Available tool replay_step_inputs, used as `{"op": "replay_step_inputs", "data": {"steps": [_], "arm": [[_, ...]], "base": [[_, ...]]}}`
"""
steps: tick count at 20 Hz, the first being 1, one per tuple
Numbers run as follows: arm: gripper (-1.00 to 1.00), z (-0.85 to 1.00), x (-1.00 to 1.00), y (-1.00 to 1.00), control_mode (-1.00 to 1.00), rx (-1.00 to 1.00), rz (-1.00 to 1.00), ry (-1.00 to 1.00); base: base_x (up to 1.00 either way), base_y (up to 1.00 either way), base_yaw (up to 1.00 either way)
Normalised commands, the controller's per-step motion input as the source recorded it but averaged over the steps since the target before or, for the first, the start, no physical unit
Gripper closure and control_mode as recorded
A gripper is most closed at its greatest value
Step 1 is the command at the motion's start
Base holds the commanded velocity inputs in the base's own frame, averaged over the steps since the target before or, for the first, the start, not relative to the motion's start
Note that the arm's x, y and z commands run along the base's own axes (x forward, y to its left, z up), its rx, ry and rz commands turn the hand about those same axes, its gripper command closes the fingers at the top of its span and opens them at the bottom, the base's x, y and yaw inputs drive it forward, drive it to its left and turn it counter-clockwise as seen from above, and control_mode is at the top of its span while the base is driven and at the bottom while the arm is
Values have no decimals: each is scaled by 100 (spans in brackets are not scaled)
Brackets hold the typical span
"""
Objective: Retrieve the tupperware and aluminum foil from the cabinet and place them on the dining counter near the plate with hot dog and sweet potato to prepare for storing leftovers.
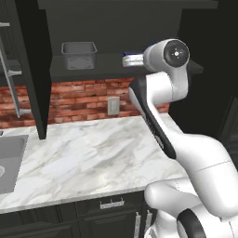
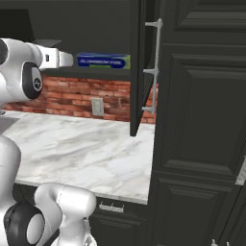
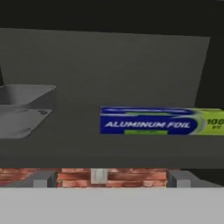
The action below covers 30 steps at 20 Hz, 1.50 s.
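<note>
Arm is raised w/ elbow bent, forearm rising steeply toward the open cabinet (image 1: 28,69); the gripper (image 3: 111,178) points straight into the shelf at its front lip. Jaws are wide apart, nothing between them; the two fingertips (image 3: 43,179) sit low in hand view at 7 and 5 o'clock, w/ brick wall and a wall outlet (image 3: 99,176) showing in the gap under the shelf.

Aluminum foil (image 3: 159,121) lies lengthwise on the shelf, at about 2 o'clock from the gripper in hand view, label facing out, near the shelf's front edge. Tupperware (image 3: 24,109) sits on the same shelf at 10 o'clock, well apart from the foil, bare shelf between them. In left base view tupperware (image 1: 79,55) is left of the wrist.

Room: cabinet doors stand open on both sides; right door w/ bar handle (image 2: 154,67) is edge-on just beside the foil's far end (image 2: 103,61). Marble counter (image 2: 86,149) below has open surface; sink (image 1: 9,162) at its left end.
</note>
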Motion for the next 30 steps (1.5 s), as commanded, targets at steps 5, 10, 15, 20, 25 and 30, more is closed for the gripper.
{"op": "replay_step_inputs", "data": {"steps": [5,10,15,20,25,30], "arm": [[-100,38,16,39,-100,4,-1,-8],[-100,12,38,34,-100,8,0,-2],[-100,1,46,39,-100,7,0,3],[-100,0,55,37,-100,6,0,12],[-100,-7,69,39,-100,0,0,21],[-100,-21,75,35,-100,0,0,21]], "base": [[0,0,0],[0,0,0],[0,0,0],[0,0,0],[0,0,0],[0,0,0]]}}
